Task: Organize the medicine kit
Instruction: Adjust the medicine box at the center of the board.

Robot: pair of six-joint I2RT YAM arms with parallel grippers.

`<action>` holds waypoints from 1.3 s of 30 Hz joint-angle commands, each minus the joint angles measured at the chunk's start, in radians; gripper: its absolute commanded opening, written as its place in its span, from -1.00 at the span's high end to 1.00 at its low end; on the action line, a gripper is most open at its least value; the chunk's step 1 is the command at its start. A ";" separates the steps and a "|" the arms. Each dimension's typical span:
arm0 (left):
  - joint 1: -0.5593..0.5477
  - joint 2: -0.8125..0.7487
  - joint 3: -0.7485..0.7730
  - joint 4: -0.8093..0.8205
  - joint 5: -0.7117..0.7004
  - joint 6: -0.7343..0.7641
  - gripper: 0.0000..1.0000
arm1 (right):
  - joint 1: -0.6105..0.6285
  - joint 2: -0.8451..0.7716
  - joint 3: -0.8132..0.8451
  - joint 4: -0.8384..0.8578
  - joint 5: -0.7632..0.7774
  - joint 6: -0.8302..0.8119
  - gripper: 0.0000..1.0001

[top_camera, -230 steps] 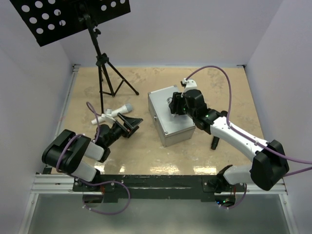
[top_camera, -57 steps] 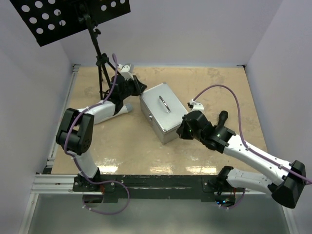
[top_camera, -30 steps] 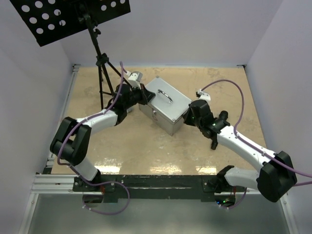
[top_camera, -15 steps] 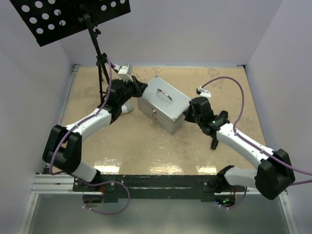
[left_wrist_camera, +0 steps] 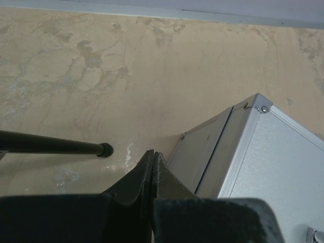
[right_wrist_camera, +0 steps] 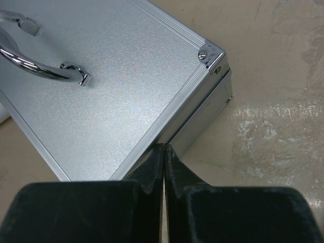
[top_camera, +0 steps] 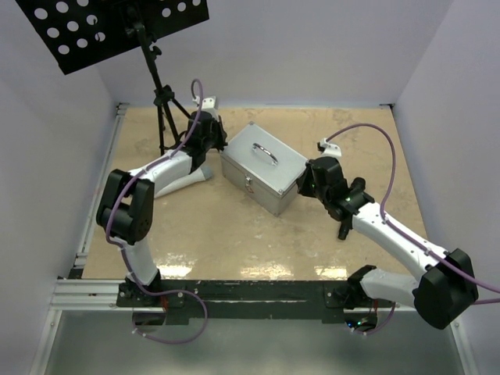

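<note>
I am drawing my left gripper (left_wrist_camera: pixel 153 154), clenched on nothing, back off the medicine kit (left_wrist_camera: pixel 263 152), now just right of its tips. My right gripper (right_wrist_camera: pixel 163 148) (equally clenched) is butting the opposite end, lid staying closed.

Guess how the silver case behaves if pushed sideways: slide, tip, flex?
Probably slides rather than tips: the case sits flat and broad-based on the smooth table. Likely rigid, given metal panels and riveted corners. Smooth faces may slip; the handle looks grippable.
</note>
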 commanded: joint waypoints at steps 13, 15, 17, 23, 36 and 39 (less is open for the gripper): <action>-0.016 -0.130 -0.276 0.242 0.471 -0.105 1.00 | -0.005 -0.008 -0.044 0.055 0.017 -0.027 1.00; -0.016 -0.150 -0.324 0.286 0.496 -0.139 1.00 | -0.007 -0.005 -0.038 0.049 0.023 -0.030 1.00; -0.016 -0.171 -0.369 0.323 0.502 -0.160 1.00 | -0.008 -0.007 -0.030 0.046 0.031 -0.033 1.00; 0.005 -0.280 -0.419 0.275 0.360 -0.160 1.00 | -0.008 -0.043 0.016 -0.014 0.069 -0.036 1.00; 0.073 -0.624 -0.567 0.286 0.590 -0.168 -0.45 | -0.008 -0.126 0.171 -0.083 0.042 -0.114 1.00; 0.073 -0.667 -0.697 0.494 0.730 -0.278 -0.72 | -0.008 -0.111 0.165 -0.030 -0.018 -0.142 1.00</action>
